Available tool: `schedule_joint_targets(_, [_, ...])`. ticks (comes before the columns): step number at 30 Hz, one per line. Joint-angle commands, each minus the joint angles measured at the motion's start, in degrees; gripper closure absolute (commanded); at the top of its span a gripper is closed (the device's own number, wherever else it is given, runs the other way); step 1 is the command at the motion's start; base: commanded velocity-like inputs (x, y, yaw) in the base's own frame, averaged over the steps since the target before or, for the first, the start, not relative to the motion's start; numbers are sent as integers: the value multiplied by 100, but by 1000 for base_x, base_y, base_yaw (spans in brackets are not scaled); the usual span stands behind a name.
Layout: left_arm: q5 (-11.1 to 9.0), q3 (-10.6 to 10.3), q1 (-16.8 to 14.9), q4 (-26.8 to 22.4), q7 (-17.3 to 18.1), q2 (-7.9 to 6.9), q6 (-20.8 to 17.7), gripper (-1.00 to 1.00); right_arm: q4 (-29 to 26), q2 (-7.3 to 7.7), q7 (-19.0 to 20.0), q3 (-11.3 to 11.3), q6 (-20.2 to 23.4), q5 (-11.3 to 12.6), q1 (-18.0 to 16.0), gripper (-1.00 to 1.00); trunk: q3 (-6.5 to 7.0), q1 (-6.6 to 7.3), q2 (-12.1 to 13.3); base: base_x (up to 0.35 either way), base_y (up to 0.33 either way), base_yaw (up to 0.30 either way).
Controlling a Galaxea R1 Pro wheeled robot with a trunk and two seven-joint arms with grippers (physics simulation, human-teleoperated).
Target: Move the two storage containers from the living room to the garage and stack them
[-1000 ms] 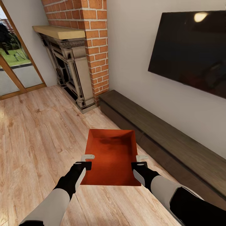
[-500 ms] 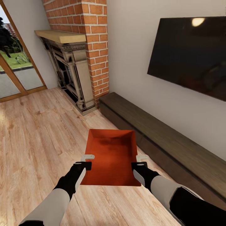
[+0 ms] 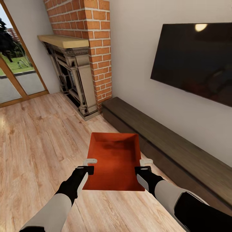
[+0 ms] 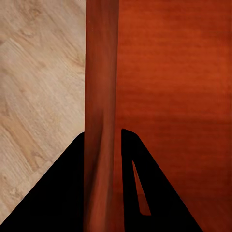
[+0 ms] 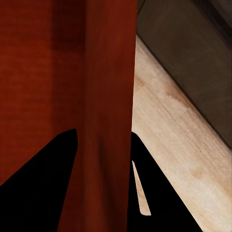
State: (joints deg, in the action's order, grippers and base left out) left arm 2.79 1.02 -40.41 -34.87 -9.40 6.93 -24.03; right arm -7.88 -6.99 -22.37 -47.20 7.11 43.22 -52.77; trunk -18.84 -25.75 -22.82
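I hold one orange-red storage container [image 3: 114, 161] in front of me, above the light wood plank floor [image 3: 35, 138] of the living room. My left gripper [image 3: 90, 165] is shut on the container's left wall [image 4: 100, 111], one finger on each side of it. My right gripper [image 3: 145, 164] is shut on the right wall [image 5: 108, 96] the same way. The bin is empty and level. The second container is out of view.
A brick chimney [image 3: 93, 42] with a dark fireplace [image 3: 69, 77] stands ahead at the left. A low dark wooden bench [image 3: 167, 145] runs along the white wall under the wall TV [image 3: 196, 61]. A glass door [image 3: 16, 74] is at the far left.
The camera has moved: fireplace, TV and door sit lower in the picture than before. Both grippers and the container keep the same place in front of me.
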Motion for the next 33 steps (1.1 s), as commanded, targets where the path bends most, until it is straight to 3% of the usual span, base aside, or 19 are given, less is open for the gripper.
schedule_joint_targets(1, [-33, 38, -2, 7, 8, 71, -32, 100, -100, -31, -16, -255, -291, -112, -5, 100, 0, -3, -10, 0, 0, 0])
schedule_joint_targets(33, [-33, 38, -2, 16, 8, 71, -32, 100, -100, -31, -22, -264, -324, -112, -5, 100, 278, -3, -10, 0, 0, 0])
